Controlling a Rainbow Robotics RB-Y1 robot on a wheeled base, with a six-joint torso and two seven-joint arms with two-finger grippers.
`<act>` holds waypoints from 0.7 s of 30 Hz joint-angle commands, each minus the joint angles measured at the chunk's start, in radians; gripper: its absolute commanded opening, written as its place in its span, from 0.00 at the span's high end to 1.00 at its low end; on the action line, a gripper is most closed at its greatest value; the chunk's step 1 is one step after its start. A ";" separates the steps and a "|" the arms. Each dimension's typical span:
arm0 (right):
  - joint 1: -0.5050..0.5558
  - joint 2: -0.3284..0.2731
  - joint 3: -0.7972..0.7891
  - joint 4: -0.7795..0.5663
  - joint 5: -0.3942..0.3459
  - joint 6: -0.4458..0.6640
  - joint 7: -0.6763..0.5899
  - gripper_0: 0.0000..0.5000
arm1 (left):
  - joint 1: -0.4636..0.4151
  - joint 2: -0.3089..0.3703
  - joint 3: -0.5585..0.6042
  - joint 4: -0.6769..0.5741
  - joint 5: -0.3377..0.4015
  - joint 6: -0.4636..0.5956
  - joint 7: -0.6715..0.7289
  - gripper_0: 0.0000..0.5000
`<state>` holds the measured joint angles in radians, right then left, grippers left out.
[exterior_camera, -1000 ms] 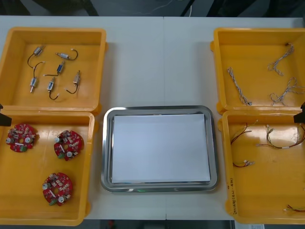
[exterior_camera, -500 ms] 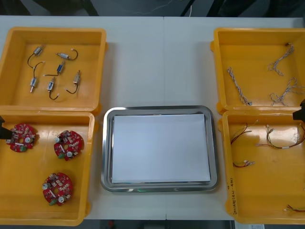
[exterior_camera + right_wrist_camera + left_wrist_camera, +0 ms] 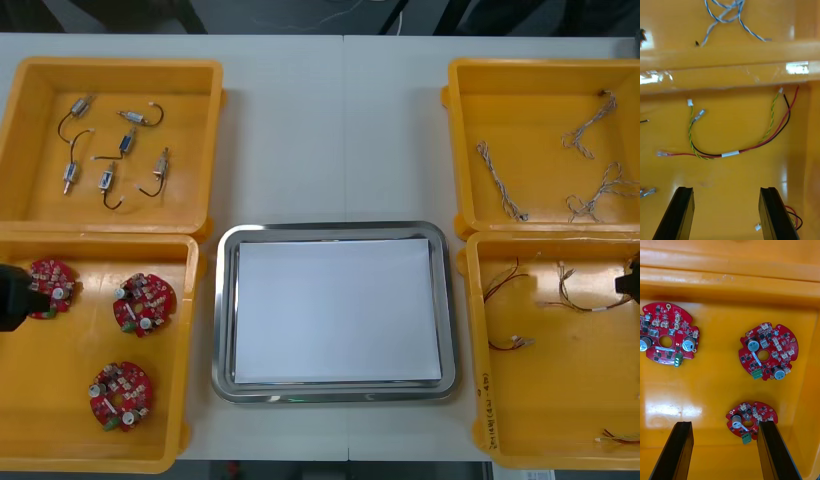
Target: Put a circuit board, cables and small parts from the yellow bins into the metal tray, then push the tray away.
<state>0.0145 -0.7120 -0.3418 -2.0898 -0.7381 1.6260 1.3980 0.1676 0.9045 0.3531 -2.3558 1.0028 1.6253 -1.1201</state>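
The left claw [image 3: 724,425] hangs over the near left bin [image 3: 60,420], fingers spread wide with nothing between them. Three round red circuit boards lie on the bin floor ahead of it. The nearest board [image 3: 750,422] sits well below the fingertips, toward the side of one finger but touching neither. The second board [image 3: 767,351] lies farther ahead on the same side, and the third board [image 3: 668,333] lies ahead of the other finger. The right claw [image 3: 724,189] hangs over the near right bin [image 3: 560,400], also released and empty. A red, black and yellow cable [image 3: 730,153] lies on the bin floor just ahead of its fingertips, spanning the gap between them. Beyond the bin wall, farther ahead of this claw, lies a twisted blue and white cable [image 3: 724,11]. The metal tray [image 3: 225,320], white inside, stands between the two claws, well apart from each. Small metal parts [image 3: 110,150] lie in the far left bin [image 3: 40,210].
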 commanded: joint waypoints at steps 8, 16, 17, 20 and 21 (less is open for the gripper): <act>0.150 -0.017 -0.019 -0.032 0.023 -0.063 -0.073 0.00 | 0.153 0.068 -0.066 -0.060 -0.052 -0.154 -0.144 0.00; 0.186 -0.017 0.001 -0.030 0.012 -0.072 -0.229 0.00 | 0.220 0.085 -0.129 -0.059 -0.113 -0.268 -0.144 0.00; 0.193 -0.017 0.006 -0.030 0.019 -0.075 -0.249 0.00 | 0.230 0.088 -0.138 -0.059 -0.121 -0.280 -0.144 0.00; 0.203 -0.017 0.020 -0.024 0.043 -0.084 -0.301 0.00 | 0.256 0.093 -0.166 -0.059 -0.148 -0.332 -0.141 0.00; 0.205 -0.017 0.021 -0.021 0.048 -0.086 -0.315 0.00 | 0.260 0.094 -0.172 -0.059 -0.153 -0.343 -0.141 0.00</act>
<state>0.1860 -0.7120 -0.3406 -2.0903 -0.7172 1.5538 1.1656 0.3748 0.9532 0.2143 -2.3843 0.8788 1.3284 -1.1833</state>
